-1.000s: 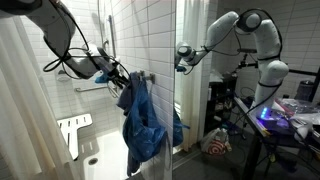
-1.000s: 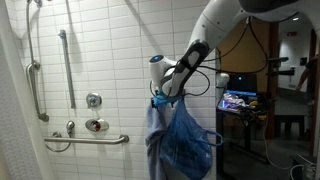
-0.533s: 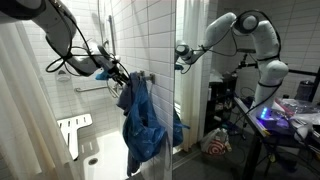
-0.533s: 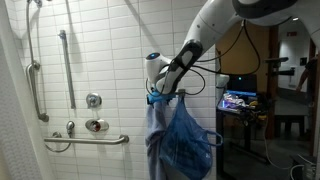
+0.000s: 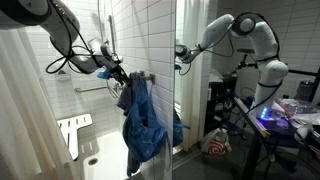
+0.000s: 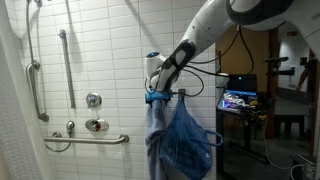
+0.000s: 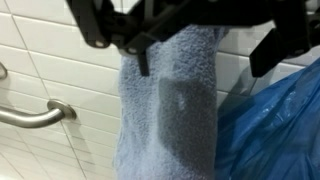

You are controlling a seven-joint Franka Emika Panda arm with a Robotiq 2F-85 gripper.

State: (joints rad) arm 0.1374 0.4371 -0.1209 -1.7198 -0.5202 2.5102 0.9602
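Note:
A light blue towel (image 7: pixel 170 120) hangs down a white tiled wall, with a shiny darker blue plastic bag (image 7: pixel 270 125) hanging right beside it. My gripper (image 7: pixel 200 62) enters from the top of the wrist view and stands open, its dark fingers (image 7: pixel 140 50) on either side of the towel's top and nothing clamped. In both exterior views the gripper (image 6: pixel 155 85) (image 5: pixel 118 76) sits at the top of the hanging towel (image 6: pixel 154 140) and blue bag (image 6: pixel 188 140) (image 5: pixel 145 120), where they are hung. What they hang from is a wall hook beside the gripper.
A horizontal grab bar (image 6: pixel 85 140) (image 7: pixel 30 115), a shower valve (image 6: pixel 95 100) and a vertical bar (image 6: pixel 68 65) are fixed to the tiles left of the towel. A white shower seat (image 5: pixel 72 133) and curtain (image 5: pixel 25 110) stand nearby. A desk with a monitor (image 6: pixel 238 100) lies beyond.
The gripper has edged slightly left and up along the wall at the top of the towel. Its jaws stay open; the towel and blue bag hang as before.

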